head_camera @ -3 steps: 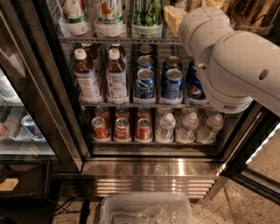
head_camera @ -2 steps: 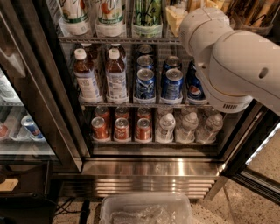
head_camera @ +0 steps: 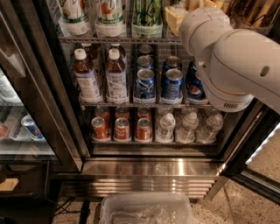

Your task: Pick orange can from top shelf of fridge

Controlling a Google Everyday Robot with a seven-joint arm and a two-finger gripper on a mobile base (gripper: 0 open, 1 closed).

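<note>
The white arm (head_camera: pixel 236 65) reaches into the fridge (head_camera: pixel 148 168) at the far right and covers the right end of the top shelf (head_camera: pixel 113 40). The tool is hidden beyond it, so its state cannot be told. The orange can is not discernible. A green-patterned can (head_camera: pixel 148 13) stands just left of the arm.

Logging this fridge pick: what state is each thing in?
fridge: door open.
arm: reaching in at the top shelf.
gripper: hidden behind the arm.
orange can: cannot tell, arm blocks it.
green-patterned can: upright.
blue cans: upright.
brown bottles: upright, capped.
red cans: upright.
water bottles: upright.
</note>
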